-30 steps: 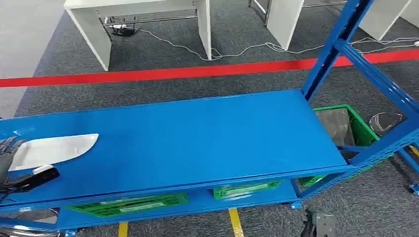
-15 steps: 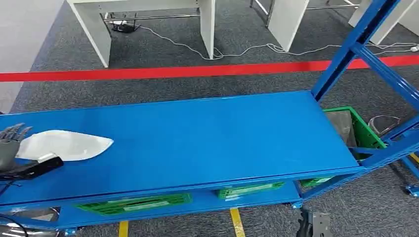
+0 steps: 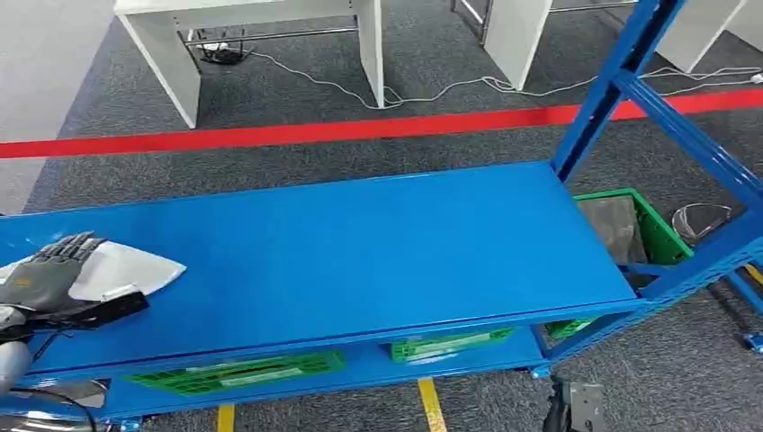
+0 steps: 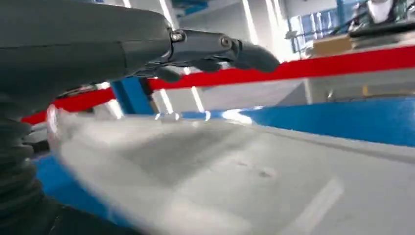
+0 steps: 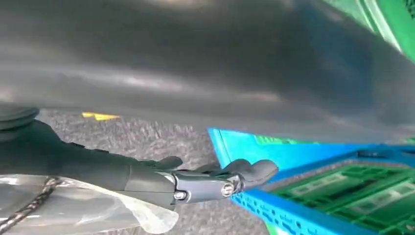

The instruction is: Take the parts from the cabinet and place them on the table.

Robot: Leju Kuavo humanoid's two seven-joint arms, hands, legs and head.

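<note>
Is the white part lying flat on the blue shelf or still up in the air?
Cannot tell for sure. The white part sits low over the blue shelf, with the left hand just above it.

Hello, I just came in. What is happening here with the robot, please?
The left robot hand hovers over a pale, pointed part lying at the left end of the blue shelf. Green crates sit on the level below. The right robot hand hangs low beside the rack, fingers open, holding nothing.
</note>
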